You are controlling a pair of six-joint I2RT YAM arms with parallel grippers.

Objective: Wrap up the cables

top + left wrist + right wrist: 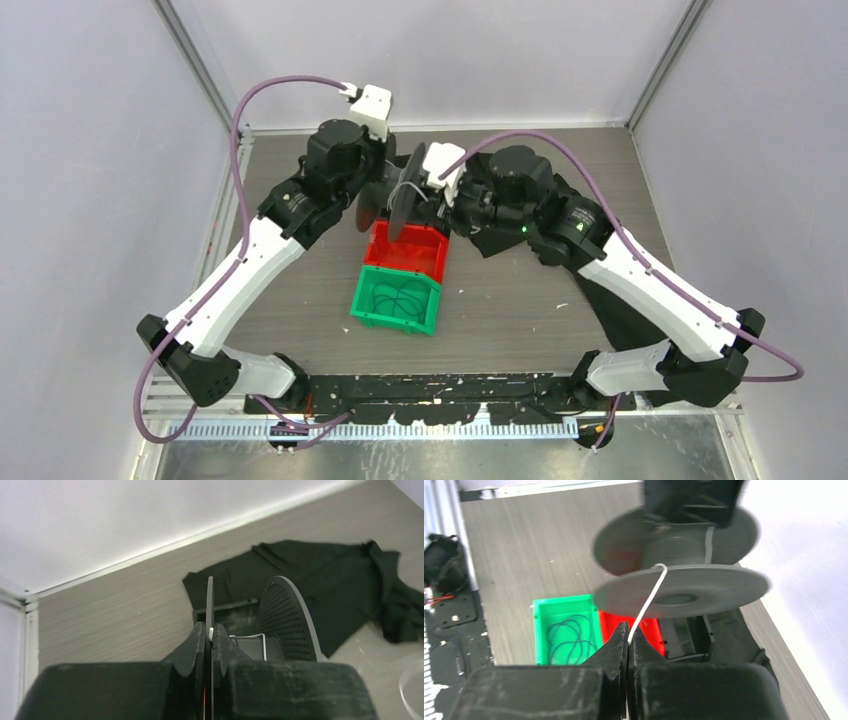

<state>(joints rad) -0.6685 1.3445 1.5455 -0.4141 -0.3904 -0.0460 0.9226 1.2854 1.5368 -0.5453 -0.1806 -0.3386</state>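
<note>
Nearest the arm bases on the table (500,300), the green bin (395,300) holds loops of thin dark cable (569,635), probably finished or spare stock, not what's being worked. Red bin (408,248) touches its far side; can't tell what's in it, the spool blocks the view. Above the red bin both arms meet at a grey spool (684,587), held off the table. Left gripper (209,635) is clamped on the thin edge of one flange, jaws nearly together, apparently acting as the fixture so the hub stays reachable. Right gripper (628,632) is pinched closed on the white cable (646,600), which runs in a slack curve from its fingertips over the flange rim to the hub. There's no tension on it now to make turns lay tight. Only a short run shows on the hub, so I'd judge the wrap is early. Risk: cord is far thinner than the fingers and could slip out of the pinch or ride off the flange. Black cloth (325,595) lies on the right, under the right arm and running to the far side.
</note>
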